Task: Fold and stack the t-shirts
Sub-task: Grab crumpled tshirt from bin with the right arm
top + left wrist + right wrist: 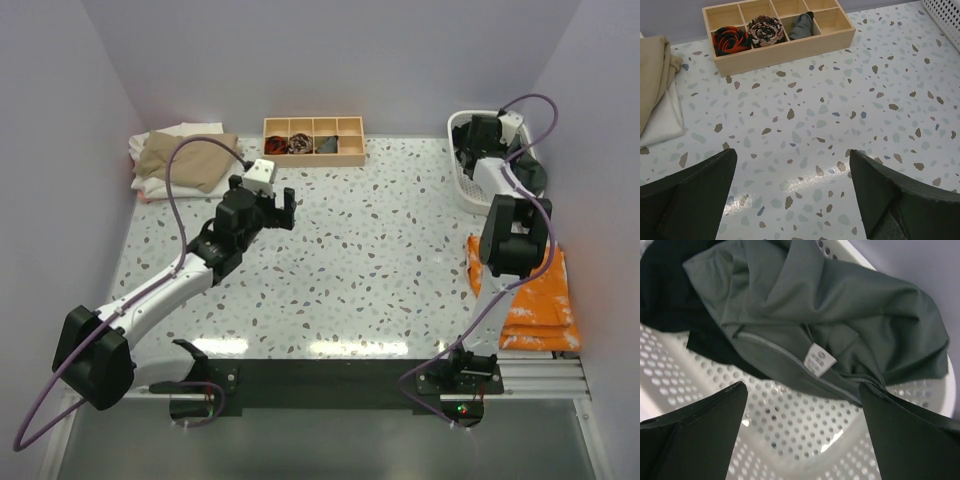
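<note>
T-shirts, two lots, both at the far side of the table [380, 250]; none in a gripper

Item 1, near right edge: orange folded cloth [535, 295], flat beside the right arm; no hazard judged.

Item 2, mid-table left: left gripper [792, 155], fingers [695, 195] spread wide, nothing between them, over bare tabletop. Hazard, judged slight: a careless reach forward could nudge the wooden tray [313, 141] of rolled fabric bundles [747, 34].

Item 3, far left corner: tan t-shirt [188, 158] on top of white folded t-shirts [155, 186], apparently the stack. Hazard: the tan piece sits loosely and skewed; a further shirt set down off-centre could push it askew or off.

Item 4, far right corner: white basket [790, 440] holding a crumpled grey t-shirt [850, 305], label [819, 360] upward, with a black t-shirt [662, 285] touching it at one side. Right gripper [801, 390] hangs just above, fingers wide apart, gripping nothing. Hazards, judged: closing on a thick fold may gather several layers, so the shirt comes up bunched and hard to spread; the black shirt may be dragged out with the grey; a fingertip may snag a basket hole and lift or tip the light basket
</note>
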`<move>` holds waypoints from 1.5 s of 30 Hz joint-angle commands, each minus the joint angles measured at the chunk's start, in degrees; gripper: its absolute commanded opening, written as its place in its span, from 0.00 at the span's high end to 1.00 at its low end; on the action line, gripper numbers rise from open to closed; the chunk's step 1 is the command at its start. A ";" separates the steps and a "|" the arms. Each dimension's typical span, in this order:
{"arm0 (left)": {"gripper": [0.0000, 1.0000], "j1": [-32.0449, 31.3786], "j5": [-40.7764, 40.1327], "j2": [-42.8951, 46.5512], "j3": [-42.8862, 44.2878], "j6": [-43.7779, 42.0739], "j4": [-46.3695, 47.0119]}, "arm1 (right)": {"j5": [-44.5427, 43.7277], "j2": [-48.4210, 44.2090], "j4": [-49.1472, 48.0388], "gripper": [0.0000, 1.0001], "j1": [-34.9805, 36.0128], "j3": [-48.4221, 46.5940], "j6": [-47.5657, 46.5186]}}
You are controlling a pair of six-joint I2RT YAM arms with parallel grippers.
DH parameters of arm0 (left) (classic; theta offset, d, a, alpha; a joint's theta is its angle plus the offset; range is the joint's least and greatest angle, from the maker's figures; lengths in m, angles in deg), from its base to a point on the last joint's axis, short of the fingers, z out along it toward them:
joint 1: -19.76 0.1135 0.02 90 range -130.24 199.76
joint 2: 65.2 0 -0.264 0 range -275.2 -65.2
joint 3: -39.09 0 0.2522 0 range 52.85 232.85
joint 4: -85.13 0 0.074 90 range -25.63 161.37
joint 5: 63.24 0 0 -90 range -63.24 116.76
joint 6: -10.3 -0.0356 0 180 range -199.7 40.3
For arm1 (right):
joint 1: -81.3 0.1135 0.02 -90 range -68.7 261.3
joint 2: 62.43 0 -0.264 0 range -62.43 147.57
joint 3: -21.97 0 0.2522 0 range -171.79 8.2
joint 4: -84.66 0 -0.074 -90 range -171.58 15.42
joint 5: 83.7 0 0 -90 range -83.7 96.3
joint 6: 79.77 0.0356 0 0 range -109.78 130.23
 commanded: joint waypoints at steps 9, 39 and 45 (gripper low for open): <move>0.00 1.09 5.10 -7.51 5.33 -1.58 1.41 | -13.16 18.59 2.05 0.01 -3.58 -25.21 0.96; 0.00 1.88 10.11 -6.65 5.08 0.17 0.44 | 16.62 -16.17 -20.44 1.00 -0.86 14.37 1.13; 0.00 1.80 11.08 -3.92 4.20 0.70 -0.70 | 25.23 -24.26 -25.01 1.00 1.87 25.45 3.32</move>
